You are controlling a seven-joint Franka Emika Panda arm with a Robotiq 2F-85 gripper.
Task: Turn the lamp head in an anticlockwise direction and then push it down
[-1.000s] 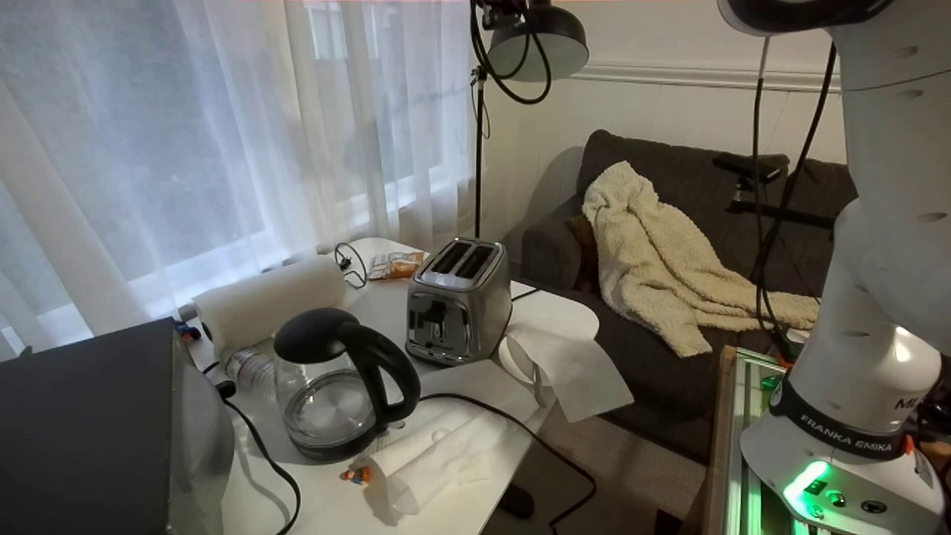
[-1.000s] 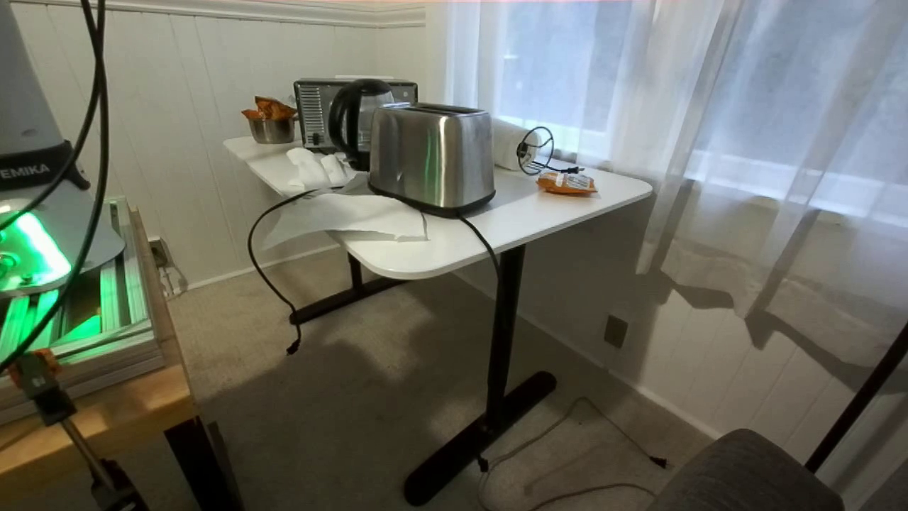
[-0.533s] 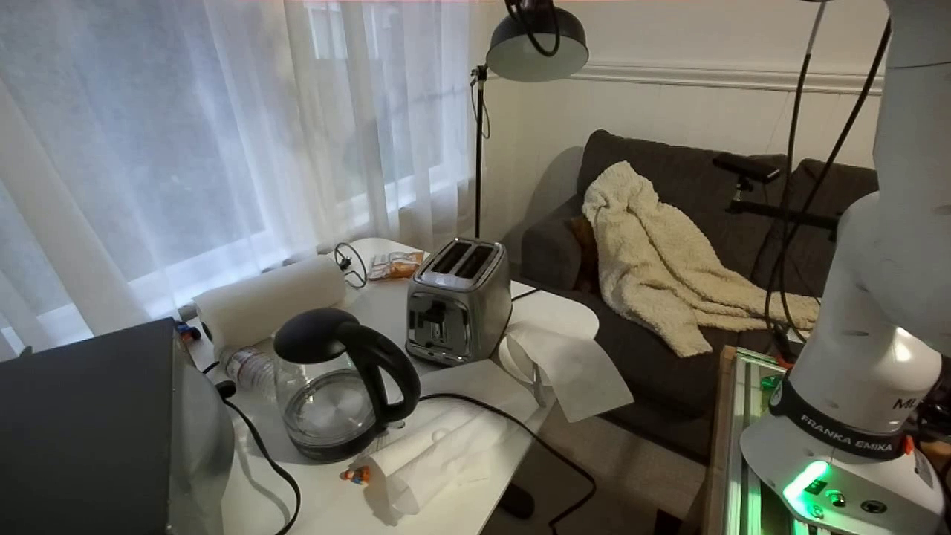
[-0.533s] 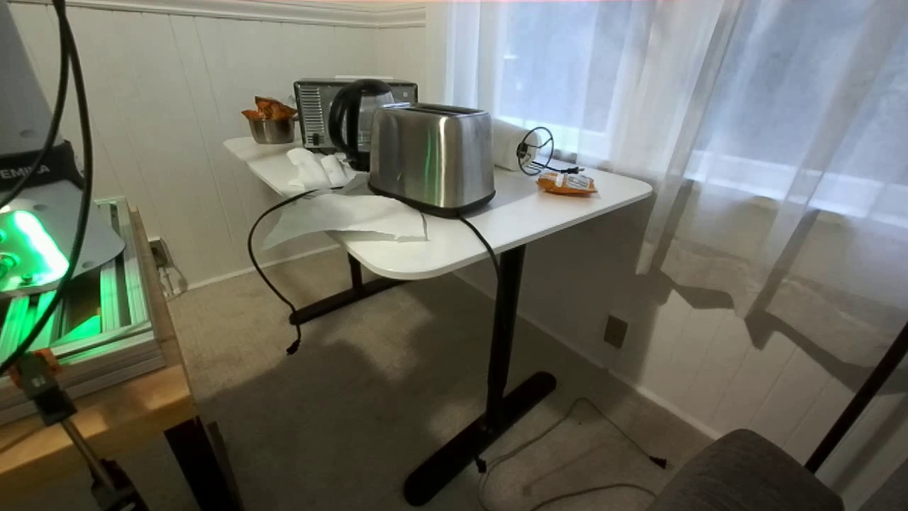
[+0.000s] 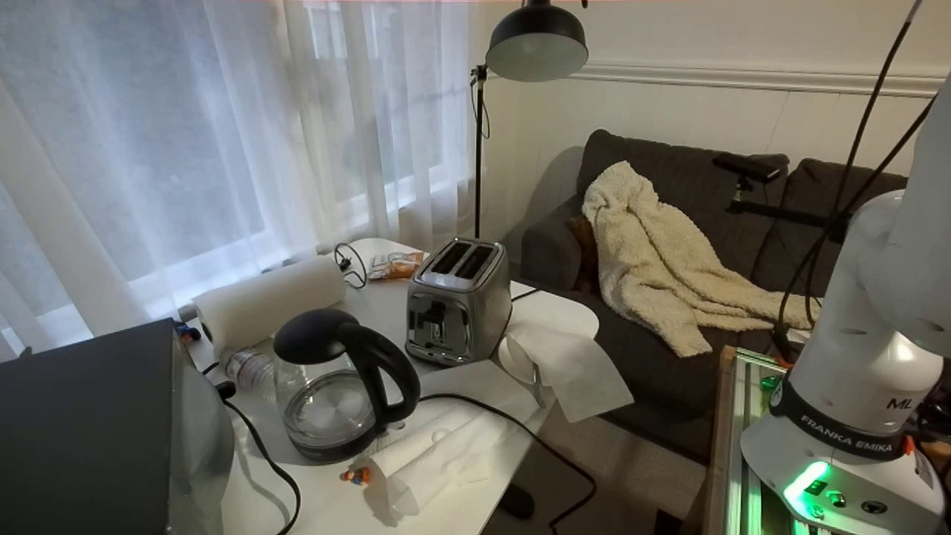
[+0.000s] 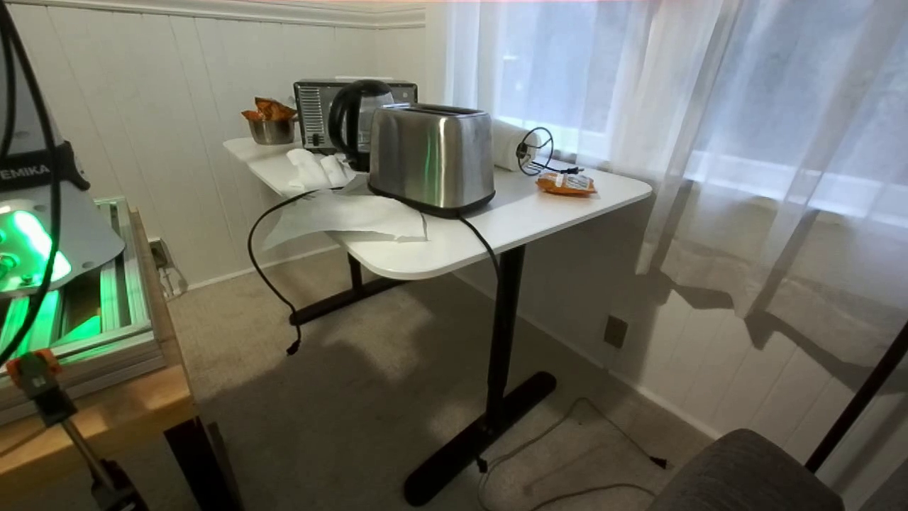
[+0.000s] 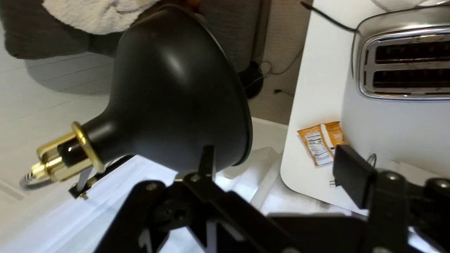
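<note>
In an exterior view the black lamp head point(image 5: 536, 48) sits high past the far end edge of the white tabletop point(image 5: 383, 301), mouth down with its pale inside showing, just beside the top of a thin dark pole point(image 5: 479, 163). The wrist view shows the tool point(image 7: 277, 163) with its fingers point(image 7: 353, 175) spread wide apart. One of them overlaps the lamp head near its rim there; whether they touch I cannot tell.

The toaster point(image 5: 457, 305) stands upright near that same end edge, and an orange packet point(image 6: 566, 184) lies by the corner nearest the curtain point(image 6: 688, 156). A paper roll point(image 5: 271, 297) rests on its side along the curtain-side edge. The glass kettle point(image 5: 327, 409) stands farther from the end, near the toaster. The white arm point(image 5: 847, 357) stands apart from the tabletop on a separate stand point(image 6: 135, 404); loose paper point(image 6: 347, 216) hangs over the edge facing it.
</note>
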